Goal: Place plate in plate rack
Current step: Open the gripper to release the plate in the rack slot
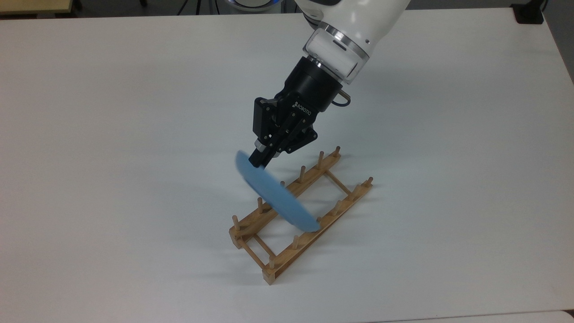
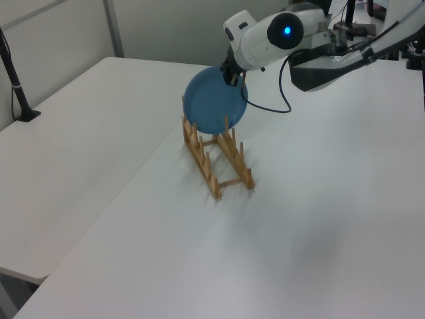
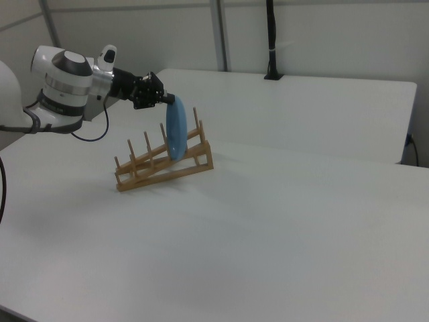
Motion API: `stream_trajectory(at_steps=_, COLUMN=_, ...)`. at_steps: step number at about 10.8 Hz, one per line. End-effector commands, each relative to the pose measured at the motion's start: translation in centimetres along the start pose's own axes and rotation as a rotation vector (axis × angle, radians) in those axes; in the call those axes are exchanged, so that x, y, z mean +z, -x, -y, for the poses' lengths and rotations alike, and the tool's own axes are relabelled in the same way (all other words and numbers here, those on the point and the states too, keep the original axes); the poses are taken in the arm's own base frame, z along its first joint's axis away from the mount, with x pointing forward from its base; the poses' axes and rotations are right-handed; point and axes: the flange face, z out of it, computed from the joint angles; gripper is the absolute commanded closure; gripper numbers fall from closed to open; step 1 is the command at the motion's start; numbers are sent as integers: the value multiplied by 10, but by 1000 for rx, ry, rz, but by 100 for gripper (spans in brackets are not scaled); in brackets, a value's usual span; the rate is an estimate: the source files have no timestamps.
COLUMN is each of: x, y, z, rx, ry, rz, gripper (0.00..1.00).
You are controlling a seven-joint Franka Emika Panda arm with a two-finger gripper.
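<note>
- The plate is held on edge, pinched at its upper rim between the jaws of the gripper.
- The plate is seen nearly edge-on in the top view and the right view; its round blue face is seen in the left view.
- The plate's lower edge is lowered among the pegs of the plate rack, about midway along the rails. Whether it touches the rails cannot be told.
- In the right view the plate is seen slightly tilted, between upright pegs of the rack.
- The rack is set on the white table, lying diagonally in the top view.
- The arm is seen reaching down from the top view's upper right, with a black cable looped near the wrist.
</note>
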Motion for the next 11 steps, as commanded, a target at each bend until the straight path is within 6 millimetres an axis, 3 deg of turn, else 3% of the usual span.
stream_trajectory(at_steps=1, x=-2, y=-4, z=3, rx=23, ry=36, rz=4, gripper=46)
stream_trajectory(at_steps=2, x=0, y=-3, z=6, rx=38, ry=34, rz=5, gripper=16)
stream_trajectory(at_steps=3, x=0, y=-4, z=6, rx=72, ry=34, rz=1, gripper=0)
stream_trajectory(at_steps=5, x=-17, y=-17, z=-7, rx=227, ry=27, rz=-32, gripper=0)
stream_trajectory(at_steps=6, x=-31, y=-24, z=-3, rx=340, ry=3, rz=-56, gripper=0)
stream_trajectory(at_steps=8, x=-66, y=-31, z=-15, rx=523, ry=-86, rz=-57, gripper=0)
stream_trajectory(at_steps=11, x=-87, y=-6, z=-59, rx=736, ry=-334, rz=145, gripper=0)
